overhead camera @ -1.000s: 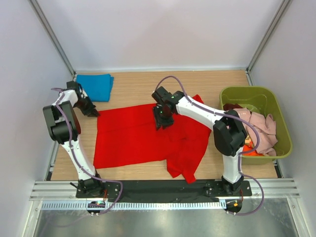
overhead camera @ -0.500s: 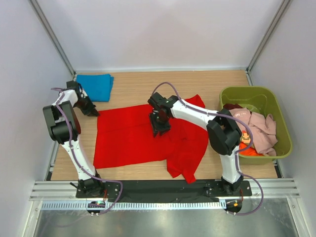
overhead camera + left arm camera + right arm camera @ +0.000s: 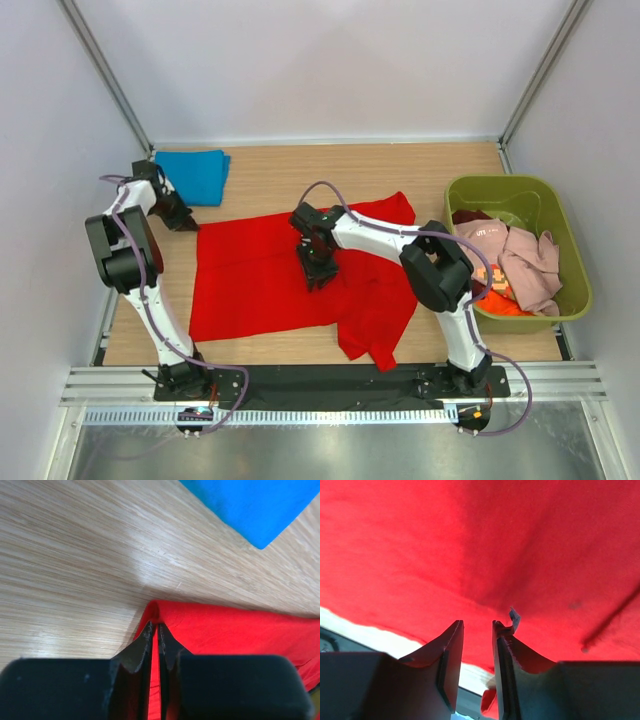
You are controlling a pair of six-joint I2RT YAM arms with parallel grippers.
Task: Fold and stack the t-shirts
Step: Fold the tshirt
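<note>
A bright red t-shirt [image 3: 260, 285] lies spread on the wooden table, with its right side rumpled. My left gripper [image 3: 186, 223] is at the shirt's far left corner, and its jaws [image 3: 155, 630] are shut on the red cloth [image 3: 240, 635]. My right gripper [image 3: 316, 270] hangs low over the middle of the red shirt [image 3: 470, 540]; its jaws [image 3: 477, 625] stand a little apart with nothing between them. A folded blue t-shirt [image 3: 195, 172] lies at the back left and also shows in the left wrist view [image 3: 250, 505].
An olive-green bin [image 3: 500, 181] at the right holds a pale pink shirt [image 3: 525, 265], an orange one [image 3: 505, 306] and a printed one [image 3: 496, 283]. Walls stand close on three sides. The arm bases sit on the black rail at the near edge.
My right gripper has moved left and nearer across the red shirt, from its upper middle to its centre. My left gripper has stayed at the shirt's corner.
</note>
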